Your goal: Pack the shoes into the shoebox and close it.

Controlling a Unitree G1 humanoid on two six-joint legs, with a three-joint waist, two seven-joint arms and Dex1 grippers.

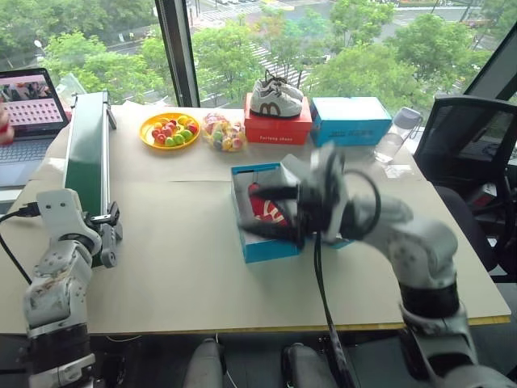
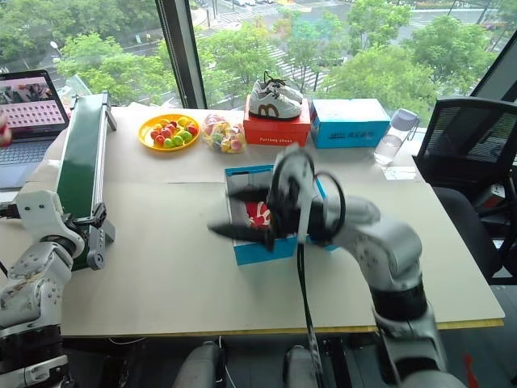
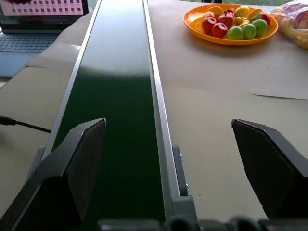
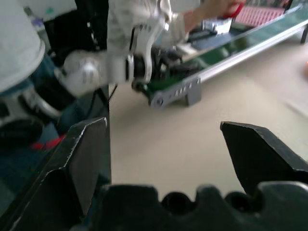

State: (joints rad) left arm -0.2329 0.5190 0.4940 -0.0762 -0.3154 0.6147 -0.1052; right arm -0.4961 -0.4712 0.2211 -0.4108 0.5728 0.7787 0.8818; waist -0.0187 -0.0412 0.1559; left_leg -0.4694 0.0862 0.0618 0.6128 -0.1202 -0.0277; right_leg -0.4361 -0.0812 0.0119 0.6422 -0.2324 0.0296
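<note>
My right pincer (image 1: pixel 271 212) hangs level above the table (image 1: pixel 178 267) with its two black fingers (image 1: pixel 273 192) spread wide apart and nothing between them. The forearm is bent across my front, so the fingers point sideways toward my left rather than ahead. Just behind those fingers sits the blue shoebox (image 1: pixel 266 246), its lid up and its white inside showing, and one red shoe lies in it, partly hidden by my wrist. I am not touching box or shoe as far as I can tell. In the right wrist view this pincer (image 4: pixel 163 149) looks over bare tabletop toward my other arm and the near end of the green conveyor belt (image 4: pixel 231 53).

My left pincer (image 3: pixel 168 159) is held out low at the left edge of the table, pointing forward and nearly level, fingers (image 3: pixel 82 159) also fully apart and empty. It aims along the conveyor belt (image 3: pixel 115 96), with one finger over the belt and the other over the table beside it. Far ahead of it stands an orange plate of fruit (image 3: pixel 231 24); off to the side is a laptop (image 3: pixel 29 43).

Beyond the right pincer, at the far edge, a red box (image 1: pixel 277 129) carries white-grey sneakers (image 1: pixel 276 99), with a light-blue box (image 1: pixel 351 120) just beside it.
</note>
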